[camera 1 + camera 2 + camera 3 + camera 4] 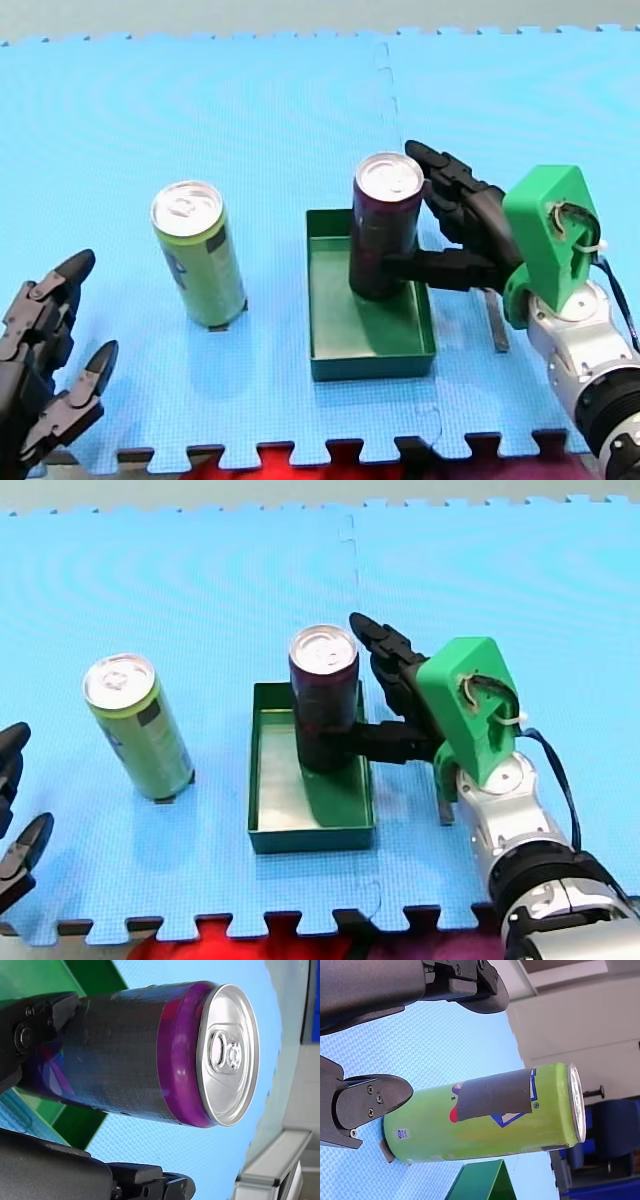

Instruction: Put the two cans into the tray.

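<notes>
— How do the cans look?

— Both are tall and slim with silver tops. The purple can (383, 235) wears a dark grey wrap round its middle. The green can (200, 255) has a grey tape patch (492, 1095) over its label.

— And where are they?

— The purple can is upright with its lower end inside the green tray (372, 365), toward the far end. I cannot tell whether its base touches the tray floor. The green can stands upright on the blue worktop (200, 100), left of the tray and apart from it.

— What about the hands?

— The right robot hand (470, 235) is open around the purple can. Its thumb (440, 268) is low on the near side and its fingers (445, 180) reach behind the top. The left robot hand (45, 350) is at the near left corner, empty and unclenched, well short of the green can.
</notes>
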{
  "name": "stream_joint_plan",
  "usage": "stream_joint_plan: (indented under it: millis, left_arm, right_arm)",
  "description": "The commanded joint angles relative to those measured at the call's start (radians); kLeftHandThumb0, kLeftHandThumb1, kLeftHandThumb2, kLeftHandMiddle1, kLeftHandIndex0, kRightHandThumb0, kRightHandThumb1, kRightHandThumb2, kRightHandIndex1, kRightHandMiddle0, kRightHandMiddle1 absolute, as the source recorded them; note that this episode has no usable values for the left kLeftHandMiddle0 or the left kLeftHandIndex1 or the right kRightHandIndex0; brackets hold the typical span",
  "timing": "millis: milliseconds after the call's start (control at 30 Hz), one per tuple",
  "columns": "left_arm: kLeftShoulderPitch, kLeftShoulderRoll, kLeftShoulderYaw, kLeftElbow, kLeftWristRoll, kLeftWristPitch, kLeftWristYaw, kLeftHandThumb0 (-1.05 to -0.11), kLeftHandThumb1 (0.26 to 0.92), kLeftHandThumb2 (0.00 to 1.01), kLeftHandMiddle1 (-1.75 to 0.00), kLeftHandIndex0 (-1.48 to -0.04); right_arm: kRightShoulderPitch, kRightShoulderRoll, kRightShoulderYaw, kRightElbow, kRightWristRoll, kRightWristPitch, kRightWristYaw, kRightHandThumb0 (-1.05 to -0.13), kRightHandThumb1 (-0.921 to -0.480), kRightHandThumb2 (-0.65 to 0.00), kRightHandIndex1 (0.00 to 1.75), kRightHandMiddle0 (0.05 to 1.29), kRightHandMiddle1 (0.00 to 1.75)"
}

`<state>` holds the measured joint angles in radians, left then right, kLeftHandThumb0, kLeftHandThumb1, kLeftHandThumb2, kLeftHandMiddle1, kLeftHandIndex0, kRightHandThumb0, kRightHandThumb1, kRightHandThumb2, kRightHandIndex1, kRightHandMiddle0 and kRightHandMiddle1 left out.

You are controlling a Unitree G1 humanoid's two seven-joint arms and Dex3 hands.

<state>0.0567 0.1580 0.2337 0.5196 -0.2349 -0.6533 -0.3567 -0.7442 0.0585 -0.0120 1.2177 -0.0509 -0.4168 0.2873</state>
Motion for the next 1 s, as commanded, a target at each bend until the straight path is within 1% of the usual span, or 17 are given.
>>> stream_joint_plan:
  millis: [0, 300, 500, 633, 700, 800, 967]
  left_arm:
    - [0.003, 0.003, -0.001, -0.006, 0.003, 0.005, 0.004, -1.048, 0.921, 0.58, 0.0, -0.09]
    - [0.006, 0.001, -0.002, -0.011, 0.01, 0.013, 0.012, -1.048, 0.921, 0.58, 0.0, -0.09]
    - [0.003, 0.001, -0.001, -0.002, 0.009, 0.011, 0.011, -1.048, 0.921, 0.58, 0.0, -0.09]
    - [0.0, 0.002, 0.0, 0.006, 0.008, 0.008, 0.009, -1.048, 0.921, 0.57, 0.0, -0.09]
    - [-0.001, 0.002, 0.001, 0.01, 0.007, 0.006, 0.007, -1.048, 0.921, 0.57, 0.0, -0.09]
    - [-0.003, 0.001, 0.002, 0.015, 0.005, 0.003, 0.003, -1.048, 0.921, 0.57, 0.0, -0.09]
    - [-0.003, 0.0, 0.004, 0.022, 0.001, -0.003, -0.003, -1.048, 0.921, 0.57, 0.0, -0.09]
  right_arm:
    - [-0.005, -0.008, -0.001, -0.003, 0.0, 0.002, 0.001, -0.731, -0.687, 0.0, 0.0, 0.11, 0.0]
    - [-0.007, -0.007, -0.001, -0.003, 0.0, 0.006, -0.001, -0.737, -0.659, 0.0, 0.0, 0.1, 0.0]
    - [-0.008, -0.008, 0.002, -0.003, -0.004, 0.008, -0.006, -0.731, -0.648, 0.0, 0.0, 0.1, 0.0]
    - [-0.008, -0.013, 0.007, -0.003, -0.009, 0.009, -0.006, -0.734, -0.644, 0.0, 0.0, 0.1, 0.0]
    - [-0.009, -0.019, 0.009, -0.001, -0.012, 0.011, 0.0, -0.738, -0.644, 0.0, 0.0, 0.1, 0.0]
    - [-0.008, -0.039, 0.008, 0.003, -0.012, 0.013, 0.025, -0.746, -0.643, 0.0, 0.0, 0.09, 0.0]
    - [-0.001, -0.074, -0.004, 0.001, 0.0, 0.007, 0.063, -0.747, -0.639, 0.0, 0.0, 0.09, 0.0]
